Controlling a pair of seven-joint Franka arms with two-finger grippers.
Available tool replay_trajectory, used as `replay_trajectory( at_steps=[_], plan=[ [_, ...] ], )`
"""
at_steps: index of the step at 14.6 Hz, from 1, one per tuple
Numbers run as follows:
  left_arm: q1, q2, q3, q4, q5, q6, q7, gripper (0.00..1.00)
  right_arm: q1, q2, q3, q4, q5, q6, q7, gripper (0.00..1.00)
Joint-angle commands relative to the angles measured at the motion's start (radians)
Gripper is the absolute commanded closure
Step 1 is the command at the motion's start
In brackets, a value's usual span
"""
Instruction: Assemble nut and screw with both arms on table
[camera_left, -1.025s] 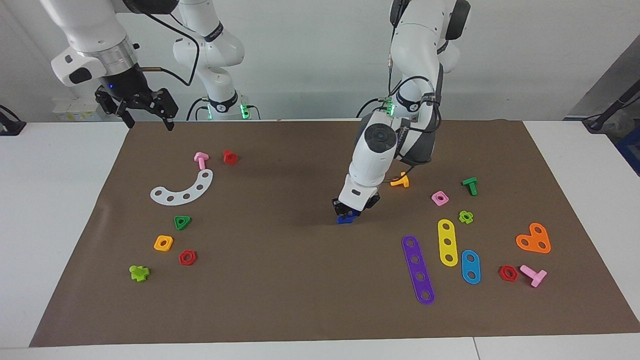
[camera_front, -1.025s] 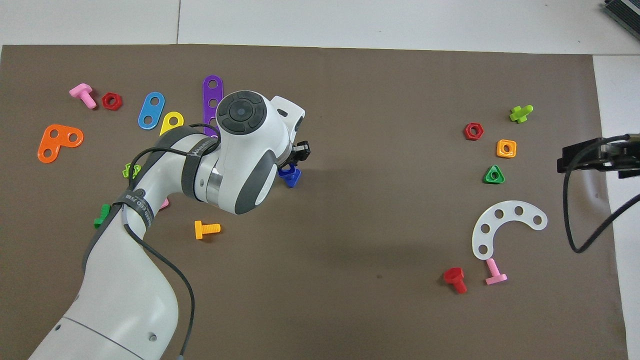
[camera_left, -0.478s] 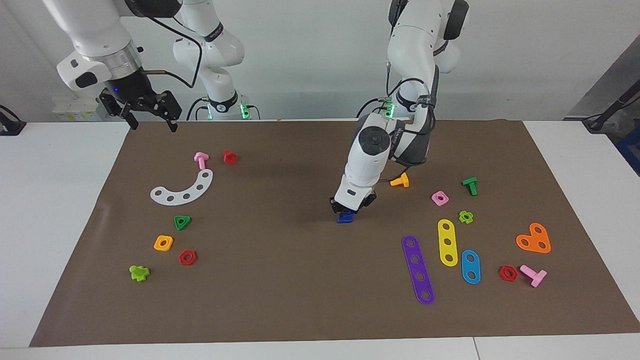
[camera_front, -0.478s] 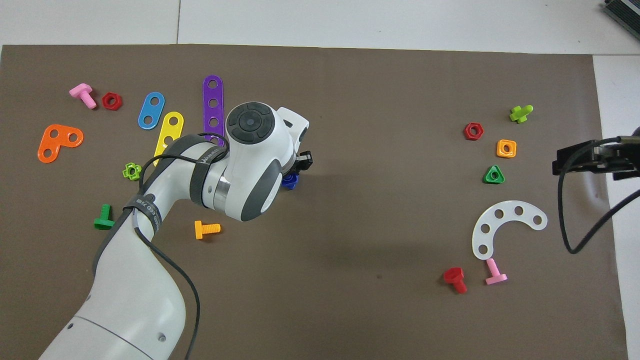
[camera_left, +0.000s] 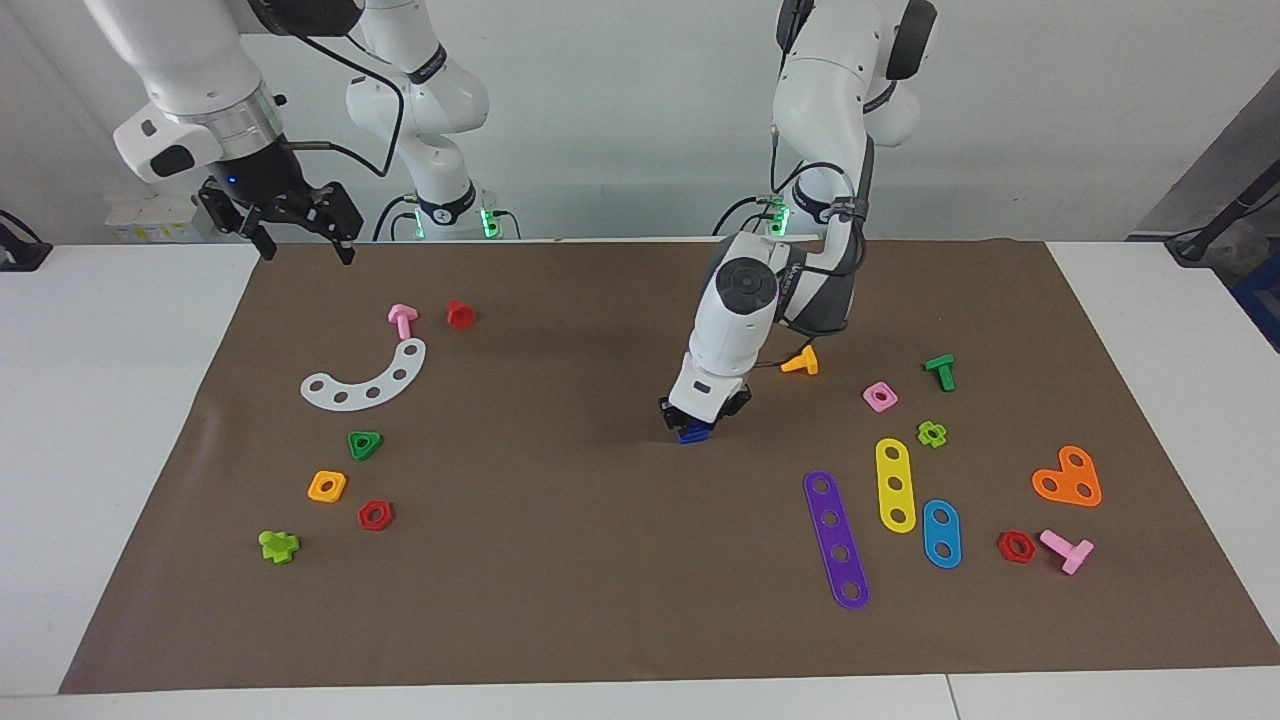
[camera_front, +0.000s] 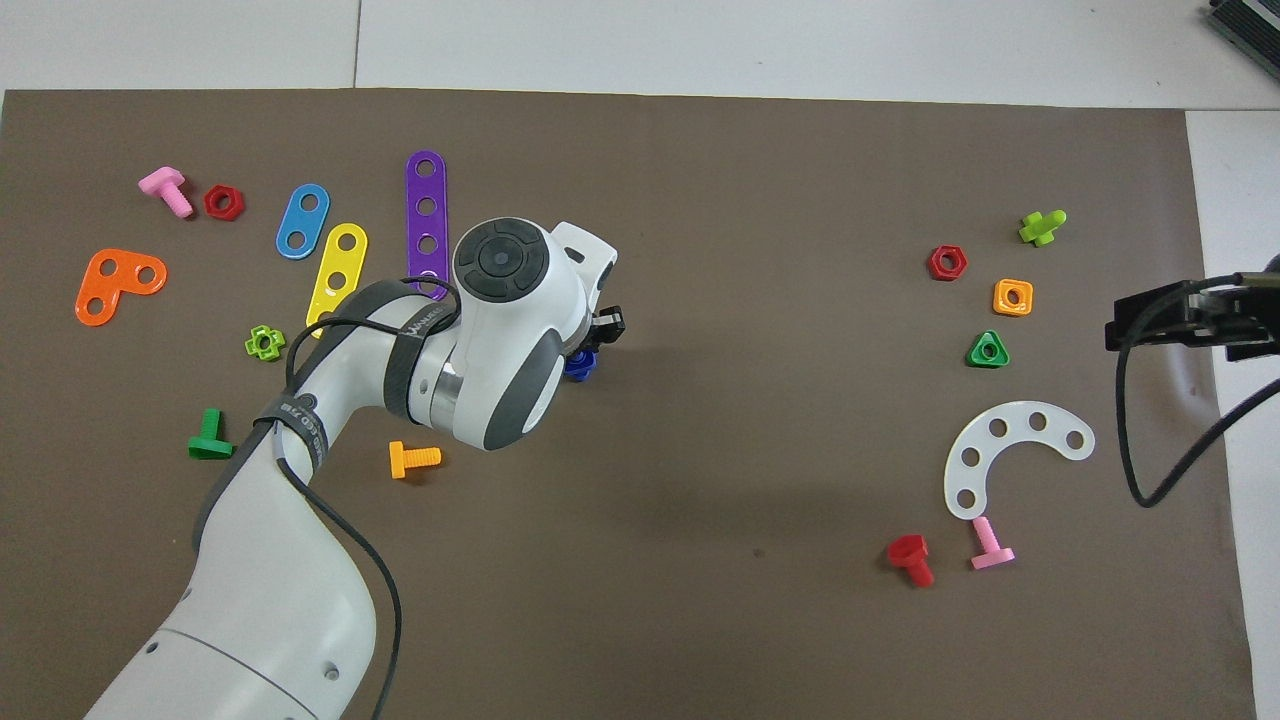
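Observation:
My left gripper (camera_left: 700, 418) reaches down to the middle of the brown mat (camera_left: 600, 560) on the table. It is shut on a small blue piece (camera_left: 693, 433) that rests on the mat; this looks like the blue nut. The fingers and wrist hide most of it, and only its edge shows in the overhead view (camera_front: 580, 367). I cannot make out a blue screw apart from it. My right gripper (camera_left: 300, 240) hangs open and empty, high over the mat's edge at the right arm's end; it also shows in the overhead view (camera_front: 1125, 320).
Near the right arm's end lie a white curved strip (camera_left: 368, 378), a green triangular nut (camera_left: 365, 444), an orange square nut (camera_left: 327, 486) and a red hex nut (camera_left: 375, 515). Near the left arm's end lie an orange screw (camera_left: 800, 362), a pink square nut (camera_left: 879, 396) and a purple strip (camera_left: 836, 538).
My left wrist has turned and shifted a little over the blue piece, so less of it shows now. My right gripper has hardly moved.

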Motion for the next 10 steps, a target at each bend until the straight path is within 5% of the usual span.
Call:
replay_trajectory(
  at_steps=[1,2,3,10],
  plan=[
    [-0.024,-0.025,0.018,-0.064,-0.005,0.059,-0.007,0.42,-0.017,-0.024,0.006,-0.033,0.010,0.016,-0.020,0.00],
    [-0.026,-0.024,0.020,-0.058,-0.002,0.055,-0.007,0.09,-0.017,-0.026,0.006,-0.033,0.010,0.016,-0.020,0.00],
    [-0.024,-0.022,0.020,-0.044,0.004,0.049,-0.007,0.00,-0.017,-0.028,0.006,-0.036,0.010,0.016,-0.020,0.00],
    [0.097,-0.021,0.025,0.199,0.016,-0.266,0.017,0.00,-0.017,-0.031,0.006,-0.044,0.010,0.016,-0.013,0.00]
  ],
)
